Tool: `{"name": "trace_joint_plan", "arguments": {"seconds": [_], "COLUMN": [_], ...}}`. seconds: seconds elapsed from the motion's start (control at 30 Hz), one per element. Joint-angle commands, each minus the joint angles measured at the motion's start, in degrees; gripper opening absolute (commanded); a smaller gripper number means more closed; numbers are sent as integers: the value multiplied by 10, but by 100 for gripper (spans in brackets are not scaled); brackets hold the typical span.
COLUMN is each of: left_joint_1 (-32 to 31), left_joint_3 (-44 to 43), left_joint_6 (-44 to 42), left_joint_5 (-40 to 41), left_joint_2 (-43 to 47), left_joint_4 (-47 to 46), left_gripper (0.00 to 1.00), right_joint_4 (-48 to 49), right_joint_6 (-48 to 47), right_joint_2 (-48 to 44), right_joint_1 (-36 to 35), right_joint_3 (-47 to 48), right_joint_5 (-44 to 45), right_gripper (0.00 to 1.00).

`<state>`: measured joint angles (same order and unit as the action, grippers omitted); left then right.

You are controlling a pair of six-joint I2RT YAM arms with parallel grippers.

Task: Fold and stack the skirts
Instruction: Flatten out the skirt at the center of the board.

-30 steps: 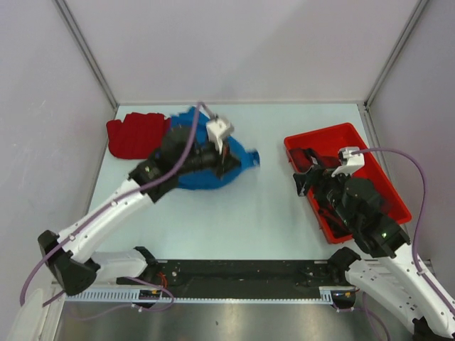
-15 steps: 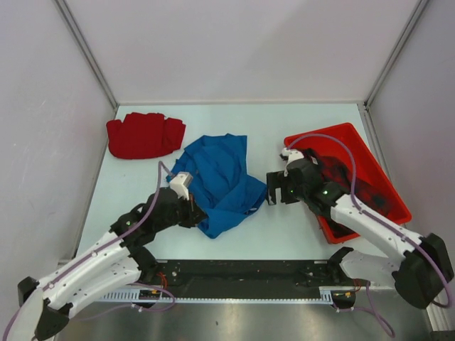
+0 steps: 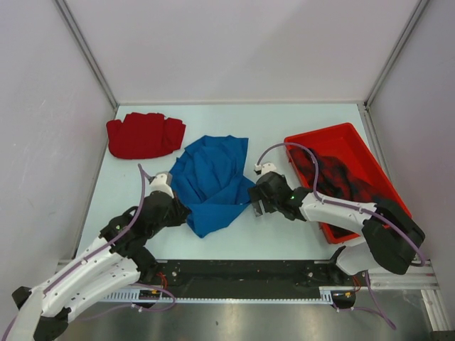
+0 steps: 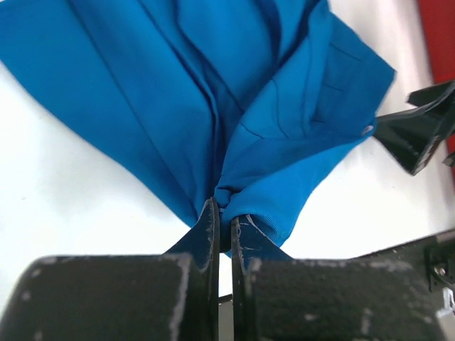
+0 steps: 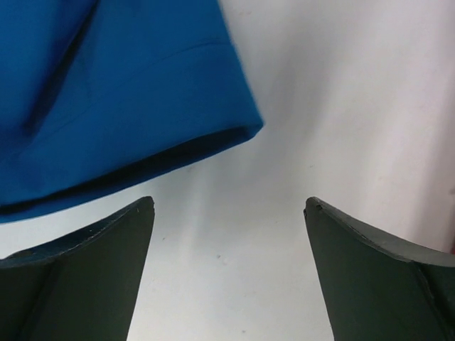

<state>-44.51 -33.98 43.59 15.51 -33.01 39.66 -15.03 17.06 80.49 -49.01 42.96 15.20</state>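
Observation:
The blue skirt lies rumpled mid-table, left of centre. My left gripper is shut on its near-left edge; in the left wrist view the fingertips pinch a bunched fold of the blue skirt. My right gripper stands open just off the skirt's right corner, low over the table. The right wrist view shows that gripper with only bare table between its fingers and the blue skirt's hem just ahead to the left. The red skirt lies folded at the back left. The plaid skirt sits in the red tray.
The red tray stands along the right side of the table, angled. White walls with metal posts close in the back and sides. A black rail with both arm bases runs along the near edge. One right finger shows in the left wrist view.
My left arm has dragged the blue skirt toward the near edge. My right arm has left the tray and swung left, down to the skirt's right corner.

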Motion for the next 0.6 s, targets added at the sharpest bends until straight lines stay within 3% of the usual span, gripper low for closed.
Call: {"name": "trace_joint_plan", "arguments": {"seconds": [0.0,0.43,0.57], "left_joint_1": [-1,-1,-1], "left_joint_3": [-35,-67,-64], "left_joint_6": [27,33,27], "left_joint_5": [56,115,116], "left_joint_2": [4,1,7], "left_joint_4": [35,46,36], "left_gripper": [0,0,0], "right_joint_4": [69,88,112], "right_joint_6": [26,17,26], "right_joint_2": [13,-80,-64], "right_joint_1": [4,15,26], "right_joint_3": [-2,-39,-46], "right_joint_5": [69,33,-3], "right_gripper": [89,89,88]}}
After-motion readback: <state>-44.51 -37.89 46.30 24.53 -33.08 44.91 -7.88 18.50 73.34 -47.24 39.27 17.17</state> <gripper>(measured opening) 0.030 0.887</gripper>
